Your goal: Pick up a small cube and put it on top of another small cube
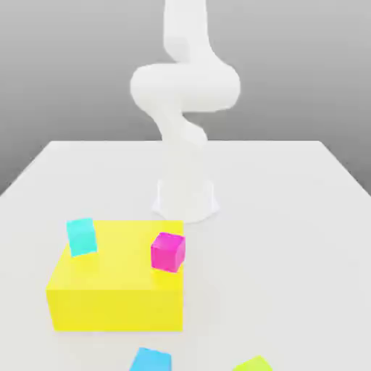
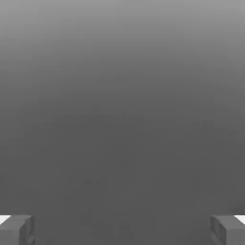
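My grey two-finger gripper (image 2: 122, 230): empty, spread wide (presumably for grasping). One small, plain lime-green cube (image 1: 253, 365): ungrasped.

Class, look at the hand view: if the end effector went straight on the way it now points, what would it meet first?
The end effector seems to have a free way ahead, just grey background, though depth is unclear.

Lime-green cube (image 1: 253, 364) and blue cube (image 1: 151, 360) partly out of frame.
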You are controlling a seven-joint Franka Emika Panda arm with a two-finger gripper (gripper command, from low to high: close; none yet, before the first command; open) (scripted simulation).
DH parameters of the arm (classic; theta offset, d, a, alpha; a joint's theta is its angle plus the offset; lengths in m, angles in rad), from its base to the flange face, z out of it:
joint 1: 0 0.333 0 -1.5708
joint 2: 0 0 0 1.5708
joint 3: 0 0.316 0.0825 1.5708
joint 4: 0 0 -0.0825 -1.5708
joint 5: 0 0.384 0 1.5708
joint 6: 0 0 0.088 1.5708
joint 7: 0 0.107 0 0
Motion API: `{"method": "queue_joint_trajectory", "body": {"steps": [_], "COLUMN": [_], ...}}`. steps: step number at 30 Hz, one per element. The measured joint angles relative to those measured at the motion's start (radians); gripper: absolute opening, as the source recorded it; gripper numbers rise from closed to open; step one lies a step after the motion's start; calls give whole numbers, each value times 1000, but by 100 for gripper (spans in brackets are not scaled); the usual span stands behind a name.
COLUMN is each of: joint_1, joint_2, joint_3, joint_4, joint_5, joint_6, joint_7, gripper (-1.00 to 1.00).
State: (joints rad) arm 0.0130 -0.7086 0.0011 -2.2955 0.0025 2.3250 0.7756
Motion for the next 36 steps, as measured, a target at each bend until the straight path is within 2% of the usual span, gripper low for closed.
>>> {"method": "queue_joint_trajectory", "body": {"steps": [17,29,33,34,36], "joint_1": [83,124,135,137,137], "joint_2": [623,1058,1203,1234,1234], "joint_3": [20,46,37,35,35], "joint_4": [31,53,78,85,85], "joint_5": [5,-34,-46,-49,-49], "joint_6": [171,290,387,410,410], "joint_7": [-159,-240,-240,-238,-238], "gripper": [0,0,0,-100,-100]}}
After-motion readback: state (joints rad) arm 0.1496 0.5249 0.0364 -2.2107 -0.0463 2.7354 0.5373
